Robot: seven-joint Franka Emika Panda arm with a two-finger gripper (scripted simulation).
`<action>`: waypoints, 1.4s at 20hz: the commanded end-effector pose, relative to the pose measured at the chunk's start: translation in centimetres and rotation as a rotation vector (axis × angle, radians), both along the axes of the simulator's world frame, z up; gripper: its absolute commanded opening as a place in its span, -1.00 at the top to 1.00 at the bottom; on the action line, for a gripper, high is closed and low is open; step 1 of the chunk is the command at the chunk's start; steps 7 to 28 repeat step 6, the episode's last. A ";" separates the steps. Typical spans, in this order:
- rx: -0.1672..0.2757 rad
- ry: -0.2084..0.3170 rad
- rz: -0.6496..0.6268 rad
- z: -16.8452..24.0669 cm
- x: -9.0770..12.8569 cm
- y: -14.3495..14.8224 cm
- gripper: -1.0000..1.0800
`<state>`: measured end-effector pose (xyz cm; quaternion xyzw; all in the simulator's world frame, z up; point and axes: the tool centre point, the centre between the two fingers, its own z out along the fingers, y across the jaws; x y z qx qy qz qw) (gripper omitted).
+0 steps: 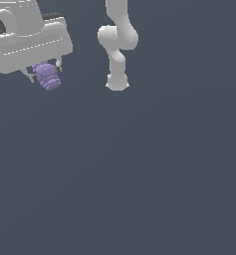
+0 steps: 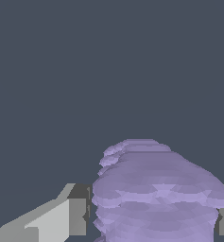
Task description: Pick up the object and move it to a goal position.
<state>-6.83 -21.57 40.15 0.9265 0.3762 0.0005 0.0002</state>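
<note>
Writing: you had no legible brand, label or lettering to read on the arm, the block or the ground in either view.
Containers: none showed in your two views; the only thing carried was the block itself.
Gripper: your white gripper (image 1: 45,75) sat at the far upper edge of the exterior view's left, large and close to the camera; its two short fingers (image 1: 58,63) stood on either side of the block, clamped against it; in the wrist view the gripper (image 2: 151,217) showed one grey finger (image 2: 61,220) pressed to one ridged side and a sliver of the other finger at the opposite side.
Object: the pale purple lumpy block (image 1: 47,75) hung just under the gripper body, tilted a little, with part of it poking out below the fingertips; it touched nothing but the fingers; in the wrist view the block (image 2: 156,194) filled the space between the fingers, its stacked ridges plain to see.
Arm: the rest of your white arm (image 1: 117,45) rose well apart from the gripper, at the exterior view's upper middle, its base (image 1: 117,82) resting on the ground.
Ground: a flat dark blue-grey surface (image 1: 139,189) lay beneath everything; you could not tell from these views how high the block was above it.
</note>
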 end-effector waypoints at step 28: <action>0.000 0.001 0.001 0.3 0.0 -0.2 1.00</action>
